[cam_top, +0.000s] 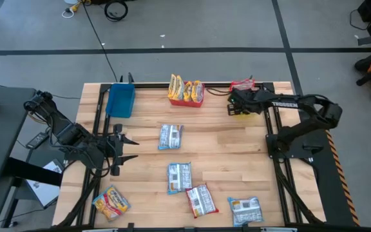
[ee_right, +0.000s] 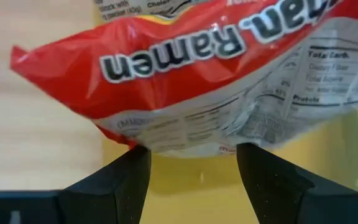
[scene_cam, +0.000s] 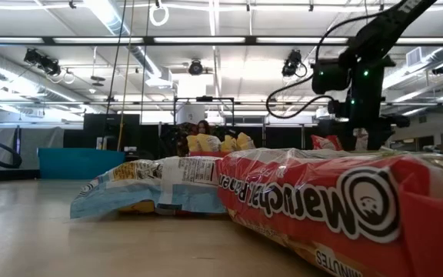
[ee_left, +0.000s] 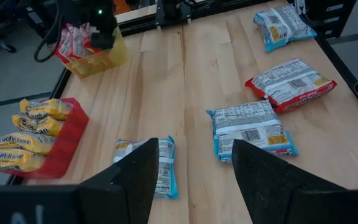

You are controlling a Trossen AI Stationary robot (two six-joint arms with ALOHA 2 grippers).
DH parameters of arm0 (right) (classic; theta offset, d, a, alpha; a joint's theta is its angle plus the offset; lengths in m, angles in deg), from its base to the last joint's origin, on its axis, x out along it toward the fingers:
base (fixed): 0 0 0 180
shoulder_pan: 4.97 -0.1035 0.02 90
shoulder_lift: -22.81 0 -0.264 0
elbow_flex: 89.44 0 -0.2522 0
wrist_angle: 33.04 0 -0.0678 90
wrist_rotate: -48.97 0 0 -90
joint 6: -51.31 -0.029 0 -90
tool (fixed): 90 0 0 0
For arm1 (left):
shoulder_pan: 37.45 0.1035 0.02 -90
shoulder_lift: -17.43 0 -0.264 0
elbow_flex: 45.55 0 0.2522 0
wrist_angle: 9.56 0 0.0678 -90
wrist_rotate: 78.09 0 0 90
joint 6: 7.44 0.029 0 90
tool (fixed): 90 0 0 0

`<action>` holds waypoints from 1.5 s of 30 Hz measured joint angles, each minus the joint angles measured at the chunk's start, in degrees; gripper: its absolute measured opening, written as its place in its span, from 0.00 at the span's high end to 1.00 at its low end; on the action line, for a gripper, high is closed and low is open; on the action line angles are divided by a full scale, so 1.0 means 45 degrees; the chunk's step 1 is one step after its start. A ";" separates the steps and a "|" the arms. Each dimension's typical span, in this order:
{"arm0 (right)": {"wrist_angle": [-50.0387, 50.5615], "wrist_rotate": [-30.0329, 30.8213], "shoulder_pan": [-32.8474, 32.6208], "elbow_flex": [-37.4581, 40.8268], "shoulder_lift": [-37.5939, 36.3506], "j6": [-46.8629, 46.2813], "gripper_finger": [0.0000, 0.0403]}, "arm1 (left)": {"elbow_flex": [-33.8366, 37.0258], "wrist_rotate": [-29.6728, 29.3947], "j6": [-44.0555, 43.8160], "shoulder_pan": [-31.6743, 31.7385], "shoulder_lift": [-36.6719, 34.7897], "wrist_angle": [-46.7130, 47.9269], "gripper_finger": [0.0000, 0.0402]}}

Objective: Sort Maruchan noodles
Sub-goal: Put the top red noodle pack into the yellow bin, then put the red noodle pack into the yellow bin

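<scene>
A red-and-white Maruchan packet [cam_top: 242,84] lies in the yellow bin [cam_top: 242,111] at the upper right of the high view, in front of the right gripper [cam_top: 233,101], whose fingers are spread. Yellow packets [cam_top: 183,87] fill the red bin [cam_top: 187,101] at upper centre. Blue packets [cam_top: 171,136] lie mid-table, another red packet [cam_top: 201,200] at the bottom. The left gripper [cam_top: 129,149], fingers apart, hovers at left beside the blue bin [cam_top: 120,101].

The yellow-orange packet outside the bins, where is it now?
In the high view the yellow-orange packet lies alone at the table's near-left corner, below the left gripper.
</scene>
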 joint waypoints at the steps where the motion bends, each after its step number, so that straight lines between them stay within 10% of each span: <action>1: -0.0154 0.0324 0.0182 -0.0009 0.0191 -0.0012 0.40 | 0.0000 0.0000 0.0000 0.0000 0.0000 0.0000 0.48; 19: -0.0570 0.2037 0.0944 0.0025 0.0280 0.0667 0.40 | 0.0000 -0.0005 0.0116 0.0005 0.0000 -0.0006 0.48; 28: 0.3290 0.3806 -0.2981 -0.1734 -0.0530 -0.0213 0.40 | 0.1053 -0.0344 0.1256 0.0005 0.0000 -0.2612 0.48; 35: 0.1433 0.3367 -0.7023 -0.3039 -0.0283 0.0288 0.40 | 0.2230 -0.0348 0.2108 0.0105 0.0000 -0.4699 0.48; 45: -0.1308 0.1156 -1.2432 -0.8174 0.5183 0.4599 0.40 | 0.2463 0.0036 0.3013 0.0102 -0.0005 -0.4914 0.48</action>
